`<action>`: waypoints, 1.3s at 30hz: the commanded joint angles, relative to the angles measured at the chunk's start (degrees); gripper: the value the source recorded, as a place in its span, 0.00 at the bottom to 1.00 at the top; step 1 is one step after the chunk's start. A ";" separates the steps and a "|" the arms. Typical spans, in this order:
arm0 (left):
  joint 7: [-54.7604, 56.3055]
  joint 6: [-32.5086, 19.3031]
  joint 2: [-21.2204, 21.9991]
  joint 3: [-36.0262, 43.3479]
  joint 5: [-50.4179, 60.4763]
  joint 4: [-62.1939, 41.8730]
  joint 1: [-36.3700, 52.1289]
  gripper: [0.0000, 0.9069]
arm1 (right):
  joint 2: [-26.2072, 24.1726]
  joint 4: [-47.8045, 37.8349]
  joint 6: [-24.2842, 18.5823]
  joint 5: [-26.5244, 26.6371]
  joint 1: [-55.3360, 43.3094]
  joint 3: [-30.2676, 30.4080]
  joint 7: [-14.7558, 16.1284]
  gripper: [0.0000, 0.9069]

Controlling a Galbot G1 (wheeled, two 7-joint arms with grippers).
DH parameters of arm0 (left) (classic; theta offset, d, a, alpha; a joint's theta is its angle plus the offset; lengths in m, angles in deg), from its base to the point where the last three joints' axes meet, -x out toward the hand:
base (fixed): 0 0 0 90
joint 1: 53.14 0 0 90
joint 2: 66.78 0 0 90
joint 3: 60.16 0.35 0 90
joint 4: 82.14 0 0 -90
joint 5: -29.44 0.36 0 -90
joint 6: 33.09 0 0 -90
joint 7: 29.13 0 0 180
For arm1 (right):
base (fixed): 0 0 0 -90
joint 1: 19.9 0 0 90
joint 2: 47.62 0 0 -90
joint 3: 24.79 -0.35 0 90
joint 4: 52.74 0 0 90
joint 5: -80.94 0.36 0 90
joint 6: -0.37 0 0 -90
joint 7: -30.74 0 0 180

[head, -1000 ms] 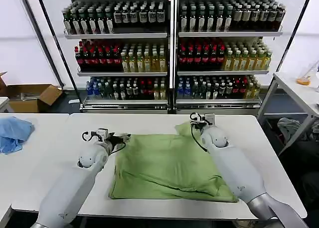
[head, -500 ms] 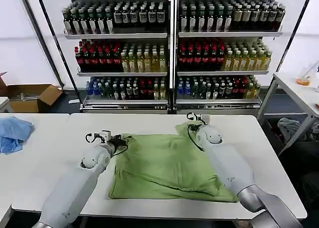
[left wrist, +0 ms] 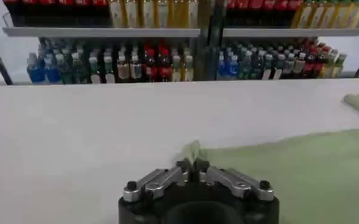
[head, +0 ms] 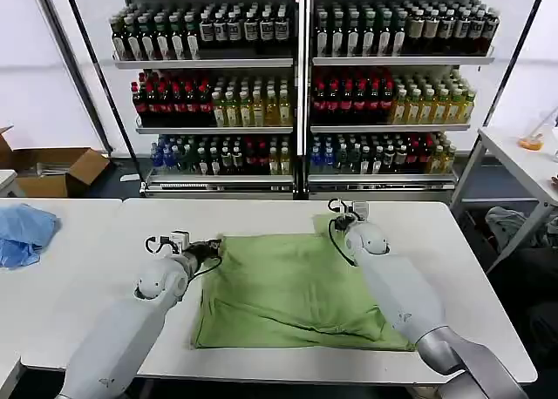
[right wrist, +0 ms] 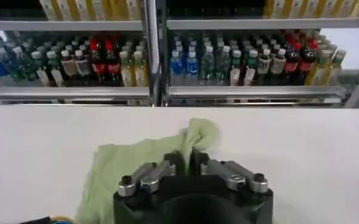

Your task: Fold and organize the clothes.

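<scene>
Near the front edge of the tabletop (head: 105, 233) lies the bottom hem of the polo shirt (head: 288, 286), spread mostly flat across the middle of the white top, running back toward the far edge. Fabric reads as light, thin, limp knit: it wrinkles along the front hem and bunches at both far corners, so expect no stiffness at all, it will sag and drag rather than hold shape, and friction on the tabletop looks low. Left gripper (head: 209, 245) sits at the shirt's far-left corner, fingers pressed together pinching a small peak of green cloth, clear in the left wrist view (left wrist: 192, 163). Right gripper (head: 342, 214) is at the far-right corner, fingers likewise closed on a bunched tuft of cloth, seen in the right wrist view (right wrist: 186, 159). Judgement: corner or seam pinches like these are the right hold, since doubled hem fabric resists slipping out; grabbing mid-panel would only lift a tent. Keep both corners level and taut or the fold line will skew. Farther back, beyond the table, shelves of bottles (head: 296, 94); a light blue cloth (head: 22, 233) lies well apart on the neighbouring table at the left.
</scene>
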 commanded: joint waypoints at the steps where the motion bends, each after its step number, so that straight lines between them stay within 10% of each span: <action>1: -0.42 -2.80 -0.98 -1.75 -2.63 3.22 -1.12 0.04 | -2.33 9.43 -2.39 -0.37 2.11 -0.27 -0.02 0.00; 39: -0.87 -1.79 -8.36 -10.84 -2.38 28.91 -23.10 0.03 | -17.22 57.10 2.22 -1.09 41.72 -19.30 -3.64 0.00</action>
